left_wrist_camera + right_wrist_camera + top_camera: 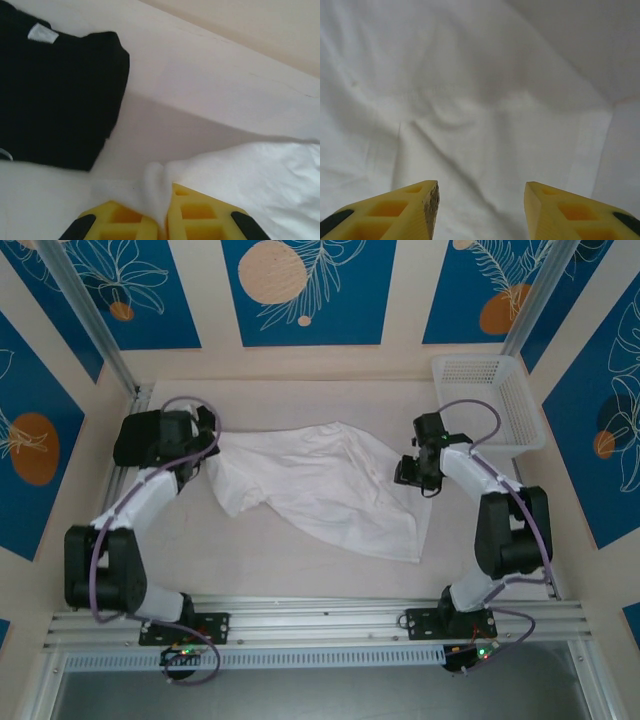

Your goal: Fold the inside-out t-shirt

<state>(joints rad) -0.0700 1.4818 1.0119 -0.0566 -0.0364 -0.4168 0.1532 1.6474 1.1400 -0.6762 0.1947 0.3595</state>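
Spreading between both, the t-shirt [320, 490] is pinched by left end effector [160, 210]; right end effector [481, 200] gapes above.

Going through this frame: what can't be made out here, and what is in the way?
- Black garment: the left wrist view cuts it off at the left edge; in the top view the left arm overlaps it.
- Left gripper, pinching the t-shirt: the bottom edge of its wrist view cuts off how deep the fabric sits.
- Right gripper, open over the shirt: seams too blurred to confirm inside-out.
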